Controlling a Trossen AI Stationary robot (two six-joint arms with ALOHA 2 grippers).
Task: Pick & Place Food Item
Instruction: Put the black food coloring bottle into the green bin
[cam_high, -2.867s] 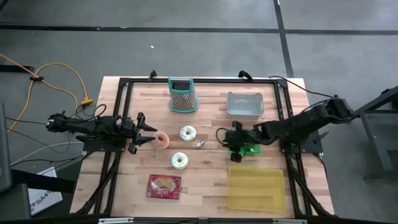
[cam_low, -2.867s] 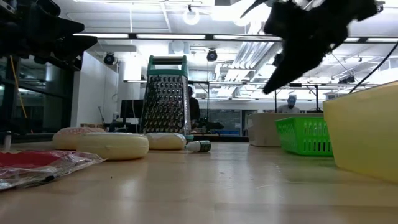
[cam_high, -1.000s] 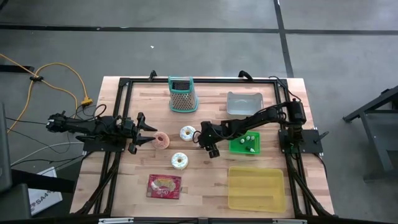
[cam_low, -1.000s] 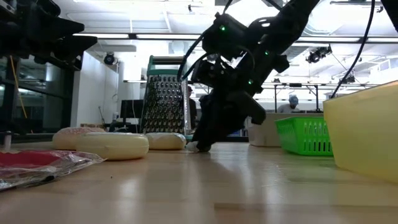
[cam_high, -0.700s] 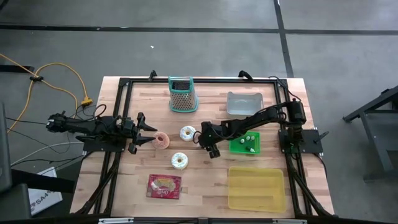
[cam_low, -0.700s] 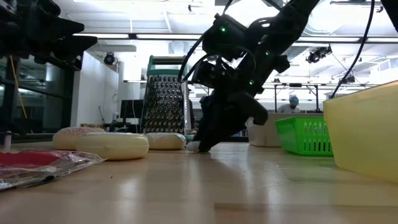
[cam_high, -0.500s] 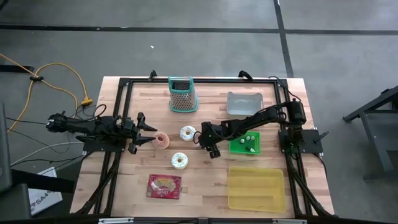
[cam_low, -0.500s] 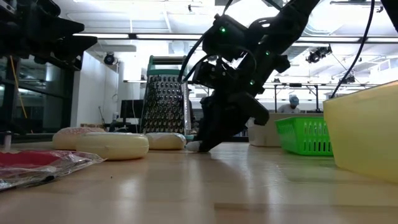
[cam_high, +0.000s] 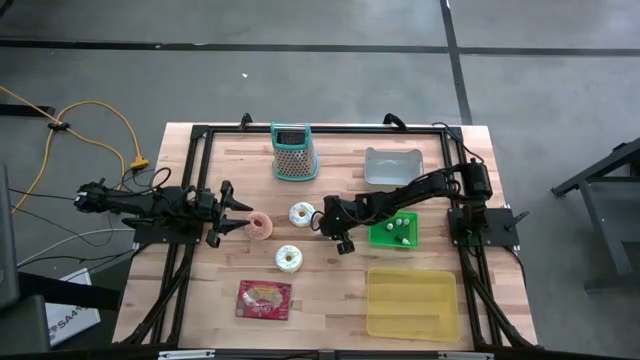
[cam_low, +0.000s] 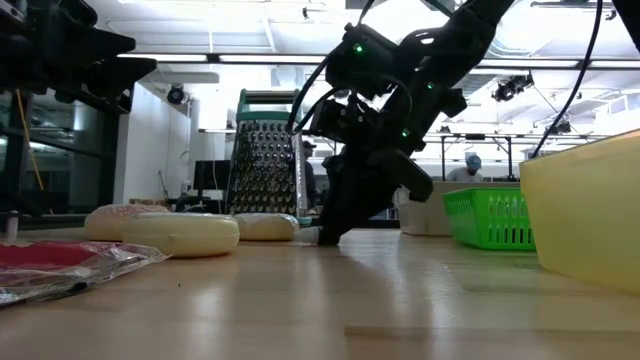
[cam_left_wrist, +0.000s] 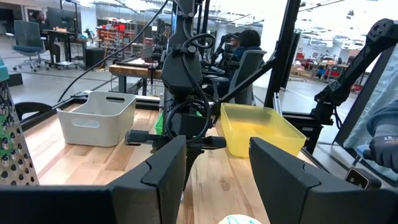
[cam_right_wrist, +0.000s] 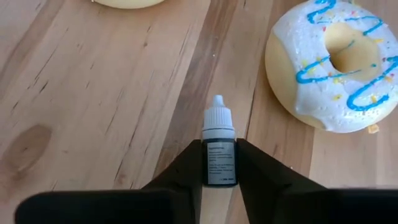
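The right pincer (cam_right_wrist: 219, 163) is down at the counter (cam_high: 330, 290) near its middle, its two dark fingers (cam_right_wrist: 186, 163) pressed against either side of a small dropper bottle (cam_right_wrist: 218, 148) with a white cap and a dark body. The bottle lies on the wood, cap pointing away from the wrist. Just beside it sits a white-iced doughnut (cam_right_wrist: 333, 74) with blue drizzle, close but not touching. In the high view the right arm reaches from the counter's right edge across a green basket (cam_high: 395, 233) to this spot (cam_high: 328, 217), with the same doughnut (cam_high: 302, 213) next to its tip. A second white doughnut (cam_high: 289, 259) and a pink one (cam_high: 261, 224) lie nearby, a red packet (cam_high: 264, 299) and a yellow bin (cam_high: 412, 301) nearer the front edge, a grater (cam_high: 292, 152) and a grey tub (cam_high: 393, 166) toward the back. The left pincer (cam_high: 238, 212) waits at the left side, its fingers spread apart, pointing at the pink doughnut.
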